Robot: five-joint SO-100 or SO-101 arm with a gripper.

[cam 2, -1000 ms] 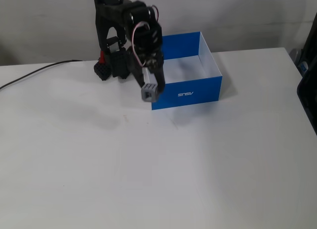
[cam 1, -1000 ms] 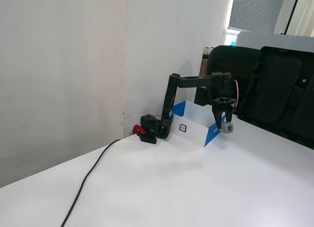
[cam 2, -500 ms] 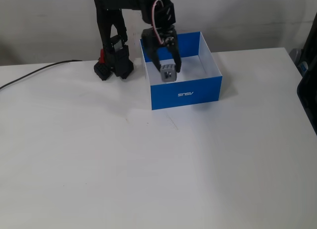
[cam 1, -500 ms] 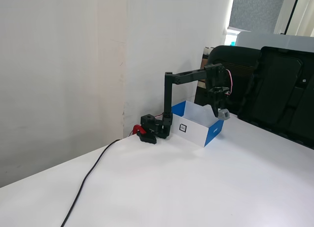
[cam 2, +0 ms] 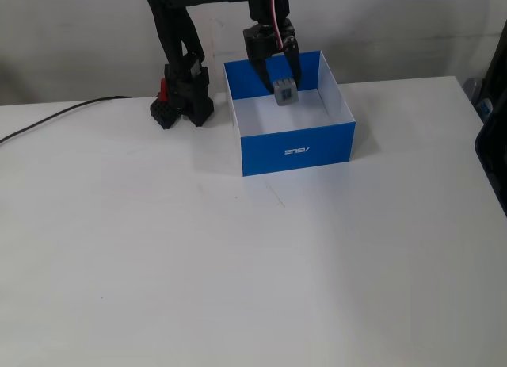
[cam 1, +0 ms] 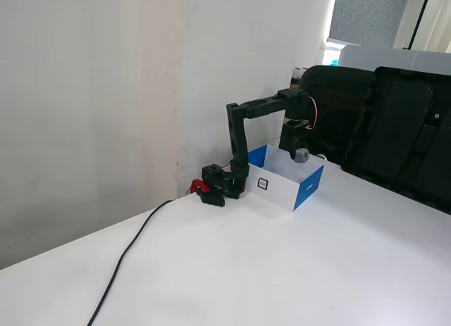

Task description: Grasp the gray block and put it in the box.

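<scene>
The box (cam 2: 297, 151) stands at the back of the white table, beside the arm's base, with a blue front wall in one fixed view and a white side with a black label (cam 1: 263, 184) in the other fixed view (cam 1: 280, 192). My gripper (cam 2: 283, 83) points down over the box's inside. Its jaws are closed on the gray block (cam 2: 285, 91), which is held between the fingertips, above the box floor. The block also shows under the gripper in the other fixed view (cam 1: 301, 155).
The arm's base (cam 2: 184, 101), with a red clamp, stands left of the box. A black cable (cam 1: 130, 248) runs from it across the table. A black office chair (cam 1: 352, 122) and a dark case (cam 1: 412, 143) stand behind the table's far edge.
</scene>
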